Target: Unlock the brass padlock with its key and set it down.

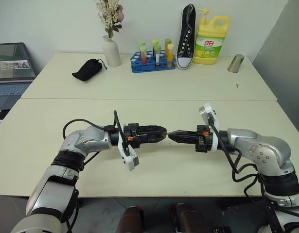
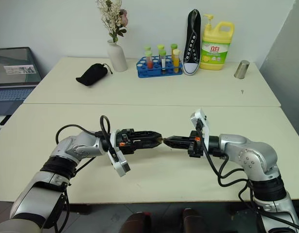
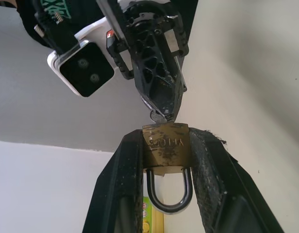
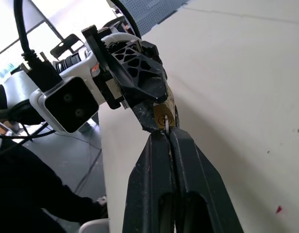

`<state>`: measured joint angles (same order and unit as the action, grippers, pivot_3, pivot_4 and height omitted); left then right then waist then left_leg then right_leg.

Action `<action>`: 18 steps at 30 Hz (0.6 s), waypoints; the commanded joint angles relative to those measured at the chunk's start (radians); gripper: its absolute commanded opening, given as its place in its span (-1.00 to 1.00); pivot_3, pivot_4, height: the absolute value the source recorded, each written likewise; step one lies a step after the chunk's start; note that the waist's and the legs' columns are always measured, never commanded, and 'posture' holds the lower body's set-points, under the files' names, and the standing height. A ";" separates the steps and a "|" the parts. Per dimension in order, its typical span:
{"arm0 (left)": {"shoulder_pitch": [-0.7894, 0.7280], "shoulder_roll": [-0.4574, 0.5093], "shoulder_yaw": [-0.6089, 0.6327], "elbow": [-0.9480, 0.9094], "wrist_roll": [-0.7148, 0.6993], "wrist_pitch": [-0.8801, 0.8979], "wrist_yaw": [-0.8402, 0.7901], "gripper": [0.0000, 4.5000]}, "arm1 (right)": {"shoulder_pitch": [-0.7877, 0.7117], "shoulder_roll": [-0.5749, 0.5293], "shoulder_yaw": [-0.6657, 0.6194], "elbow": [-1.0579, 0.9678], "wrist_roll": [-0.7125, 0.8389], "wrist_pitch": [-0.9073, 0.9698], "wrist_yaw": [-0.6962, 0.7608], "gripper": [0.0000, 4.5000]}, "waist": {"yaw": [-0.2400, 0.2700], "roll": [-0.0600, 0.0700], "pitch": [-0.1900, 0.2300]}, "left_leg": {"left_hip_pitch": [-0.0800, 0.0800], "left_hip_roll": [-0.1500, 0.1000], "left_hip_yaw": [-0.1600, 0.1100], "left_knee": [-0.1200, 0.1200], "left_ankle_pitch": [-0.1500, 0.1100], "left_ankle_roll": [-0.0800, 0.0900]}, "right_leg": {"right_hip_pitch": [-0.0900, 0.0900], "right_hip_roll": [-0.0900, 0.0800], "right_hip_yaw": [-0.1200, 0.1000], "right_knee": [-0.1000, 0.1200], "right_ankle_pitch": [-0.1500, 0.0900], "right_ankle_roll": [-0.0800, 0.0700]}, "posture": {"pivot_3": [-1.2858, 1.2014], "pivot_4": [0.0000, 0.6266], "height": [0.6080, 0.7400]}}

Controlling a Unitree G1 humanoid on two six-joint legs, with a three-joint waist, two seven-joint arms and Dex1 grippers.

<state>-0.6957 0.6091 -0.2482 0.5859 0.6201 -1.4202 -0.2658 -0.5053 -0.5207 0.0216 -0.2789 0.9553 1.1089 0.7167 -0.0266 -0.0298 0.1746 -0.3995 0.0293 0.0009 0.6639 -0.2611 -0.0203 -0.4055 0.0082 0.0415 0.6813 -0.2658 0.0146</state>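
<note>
Mostly hidden key (image 3: 159, 115) pinched in right hand (image 3: 165, 114), brass padlock (image 3: 166, 148) half covered

At upper centre stand a vase (image 1: 111, 51), tube rack (image 1: 151, 62), shoe (image 1: 186, 38) and yellow bottle (image 1: 211, 41); a black pouch (image 1: 87, 69) lies left, a metal cup (image 1: 235, 63) right.

Lighting's pretty even and bright, soft daylight-ish, with no harsh glare on the table (image 1: 154, 87). Only faint soft shadows sit under the arms. Head views are sharp all over. In the wrist views the brass padlock (image 3: 166, 146) is crisp, the background behind it washed out and blurry, with a bright window-like patch blown out.
</note>
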 commanded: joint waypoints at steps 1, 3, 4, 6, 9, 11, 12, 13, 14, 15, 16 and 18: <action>0.007 0.015 0.017 -0.032 0.036 0.008 0.032 -0.56 | -0.065 0.059 -0.091 0.034 0.138 0.125 -0.109 -1.00 | 0.000 0.000 0.000 | 0.000 0.000 0.000 0.000 0.000 0.000 | 0.000 0.000 0.000 0.000 0.000 0.000 | 0.03 -0.52 1.00; 0.008 0.018 0.016 -0.034 0.045 0.012 0.045 -0.56 | -0.088 0.086 -0.124 0.064 0.178 0.178 -0.165 -1.00 | -0.001 0.000 0.000 | 0.000 0.000 0.000 0.000 0.000 0.000 | 0.000 0.000 0.000 0.000 0.000 0.000 | 0.03 -0.52 1.00; 0.008 0.020 0.017 -0.036 0.055 0.011 0.052 -0.56 | -0.102 0.104 -0.147 0.088 0.200 0.205 -0.201 -1.00 | -0.001 0.000 0.000 | 0.000 0.000 0.000 0.000 0.000 0.000 | 0.000 -0.001 0.000 0.000 0.000 0.000 | 0.03 -0.52 1.00; 0.011 0.023 0.018 -0.042 0.070 0.010 0.065 -0.56 | -0.123 0.124 -0.181 0.127 0.234 0.251 -0.257 -1.00 | -0.001 0.000 0.000 | 0.000 0.000 0.000 0.000 0.000 0.000 | 0.000 -0.001 0.000 0.000 0.000 0.000 | 0.03 -0.52 1.00; 0.014 0.027 0.016 -0.047 0.087 0.011 0.085 -0.56 | -0.144 0.147 -0.219 0.169 0.280 0.298 -0.318 -1.00 | -0.001 0.000 0.000 | -0.001 0.000 0.000 0.000 0.000 0.000 | 0.000 -0.001 0.000 0.000 0.000 0.000 | 0.03 -0.52 1.00; 0.019 0.030 0.015 -0.053 0.099 0.011 0.099 -0.56 | -0.147 0.151 -0.230 0.179 0.305 0.323 -0.344 -1.00 | -0.001 0.000 0.000 | -0.001 0.000 0.000 -0.001 0.000 0.000 | 0.000 -0.001 0.000 0.000 0.000 0.000 | 0.03 -0.52 1.00; 0.021 0.031 0.014 -0.055 0.104 0.012 0.104 -0.56 | -0.148 0.152 -0.233 0.182 0.314 0.331 -0.354 -1.00 | -0.001 0.000 0.000 | -0.001 0.000 0.000 -0.001 0.000 0.000 | 0.000 -0.002 0.000 0.000 0.000 0.000 | 0.03 -0.52 1.00; 0.022 0.032 0.013 -0.057 0.108 0.013 0.110 -0.56 | -0.148 0.152 -0.234 0.183 0.322 0.336 -0.363 -1.00 | -0.001 0.000 0.000 | -0.001 0.000 0.000 -0.001 0.000 0.000 | 0.000 -0.002 0.000 0.000 0.000 0.000 | 0.03 -0.52 1.00; 0.023 0.033 0.013 -0.059 0.112 0.014 0.116 -0.56 | -0.150 0.153 -0.237 0.187 0.332 0.340 -0.372 -1.00 | -0.001 0.000 0.000 | -0.001 0.000 0.000 -0.001 0.000 0.000 | 0.000 -0.002 0.000 0.000 0.000 0.000 | 0.03 -0.52 1.00; 0.025 0.035 0.012 -0.058 0.115 0.014 0.121 -0.56 | -0.151 0.147 -0.227 0.179 0.330 0.340 -0.364 -1.00 | -0.001 0.000 0.000 | -0.001 0.000 -0.001 -0.001 0.000 0.000 | -0.001 -0.002 0.000 0.000 0.000 0.000 | 0.03 -0.52 1.00; 0.026 0.037 0.011 -0.058 0.118 0.014 0.126 -0.56 | -0.151 0.142 -0.220 0.174 0.329 0.339 -0.358 -1.00 | -0.001 0.000 0.000 | -0.001 0.000 -0.001 -0.001 0.000 0.000 | -0.001 -0.002 0.000 0.000 0.000 0.000 | 0.03 -0.52 1.00; 0.027 0.039 0.010 -0.055 0.120 0.019 0.136 -0.56 | -0.149 0.141 -0.202 0.134 0.310 0.305 -0.340 -1.00 | -0.001 0.000 0.000 | -0.001 0.000 -0.001 -0.001 0.000 0.000 | -0.001 -0.002 0.000 0.000 0.000 0.000 | 0.03 -0.52 1.00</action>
<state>-0.6756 0.6326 -0.2287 0.5551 0.7276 -1.3874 -0.1379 -0.6218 -0.3756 -0.1571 -0.0910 1.2546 1.4556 0.3563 -0.0280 -0.0295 0.1746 -0.4007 0.0291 0.0003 0.6628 -0.2612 -0.0200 -0.4062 0.0066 0.0419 0.6813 -0.2655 0.0143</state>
